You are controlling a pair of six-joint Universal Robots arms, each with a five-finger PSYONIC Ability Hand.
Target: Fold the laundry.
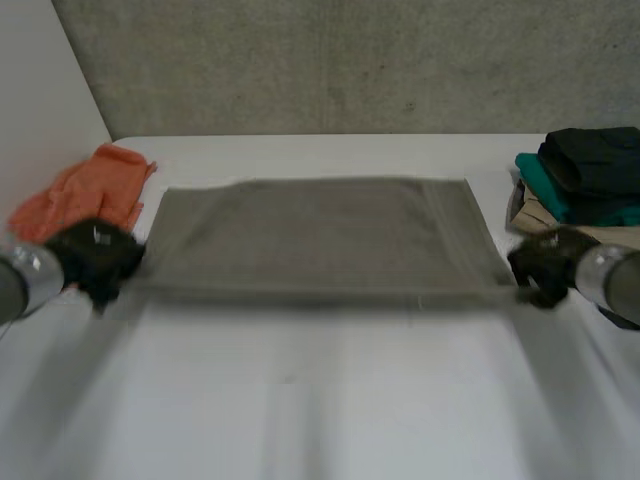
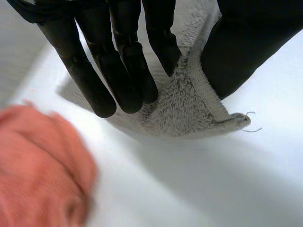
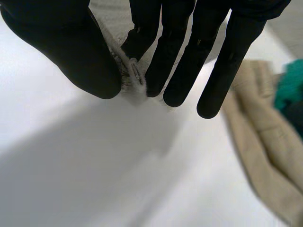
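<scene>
Grey-green terry towel (image 1: 320, 235) is stretched out between the hands, its near edge lifted off the white desk (image 1: 320, 390). The left hand (image 1: 95, 260) pinches its near left corner between thumb and fingers; the right hand (image 1: 540, 265) pinches its near right corner likewise. A crumpled orange cloth (image 1: 90, 190) lies beside the towel's left edge, and a stack of black, teal and beige clothes (image 1: 585, 175) beside its right edge.

Hand: left hand (image 2: 94, 61) pinches towel corner between thumb and fingers
Towel (image 2: 184, 104): grey, fluffy, loose threads at corner
Nearby: orange cloth (image 2: 42, 165) on white table (image 2: 213, 179)
</scene>
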